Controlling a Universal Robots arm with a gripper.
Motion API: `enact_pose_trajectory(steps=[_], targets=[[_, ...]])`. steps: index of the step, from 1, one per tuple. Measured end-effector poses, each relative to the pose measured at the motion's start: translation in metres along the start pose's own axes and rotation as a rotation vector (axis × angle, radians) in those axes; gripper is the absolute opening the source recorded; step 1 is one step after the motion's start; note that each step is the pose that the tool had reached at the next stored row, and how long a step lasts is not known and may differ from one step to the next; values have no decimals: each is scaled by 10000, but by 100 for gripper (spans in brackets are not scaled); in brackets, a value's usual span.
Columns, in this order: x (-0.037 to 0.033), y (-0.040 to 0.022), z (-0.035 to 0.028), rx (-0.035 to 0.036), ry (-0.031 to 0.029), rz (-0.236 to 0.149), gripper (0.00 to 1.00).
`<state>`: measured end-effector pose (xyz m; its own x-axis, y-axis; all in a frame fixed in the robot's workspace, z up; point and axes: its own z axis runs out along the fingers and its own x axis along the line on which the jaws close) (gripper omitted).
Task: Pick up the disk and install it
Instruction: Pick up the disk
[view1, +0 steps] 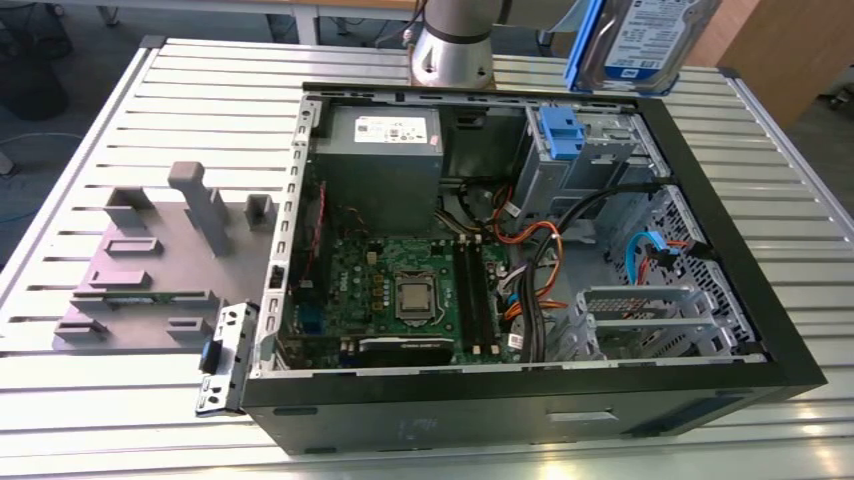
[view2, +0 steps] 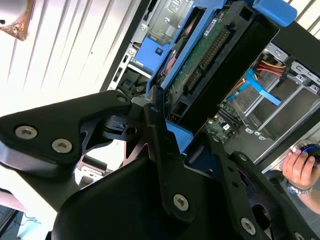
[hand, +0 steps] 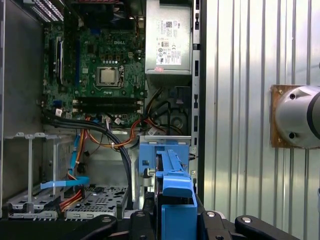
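Note:
The disk (view1: 650, 35) hangs upright above the far right corner of the open computer case (view1: 747, 300) in the exterior view, its white-and-blue label facing the camera and its blue carrier along one edge. In the second wrist view my gripper (view2: 182, 131) is shut on the disk (view2: 200, 62), whose green circuit board and connector show. The black fingers (view2: 156, 117) clamp the blue carrier. In the first wrist view the disk's carrier (hand: 176, 197) sits edge-on above the grey drive cage (hand: 165, 150), with my gripper (hand: 177, 222) around it.
The drive cage (view1: 587, 150) with a blue latch (view1: 561, 132) stands at the case's far right. Beside it are the grey power supply (view1: 380, 150), the motherboard (view1: 400, 290) and loose cables (view1: 534, 250). A grey fixture block (view1: 147, 270) lies on the slatted table. A person's hand (view2: 300, 167) shows beside the case.

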<state>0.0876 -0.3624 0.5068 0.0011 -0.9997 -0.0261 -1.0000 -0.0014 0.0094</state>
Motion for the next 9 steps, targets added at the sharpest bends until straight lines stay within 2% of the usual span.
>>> enact_pose_trajectory(steps=[9], targets=[[0, -37, 0, 0, 0, 0, 37]])
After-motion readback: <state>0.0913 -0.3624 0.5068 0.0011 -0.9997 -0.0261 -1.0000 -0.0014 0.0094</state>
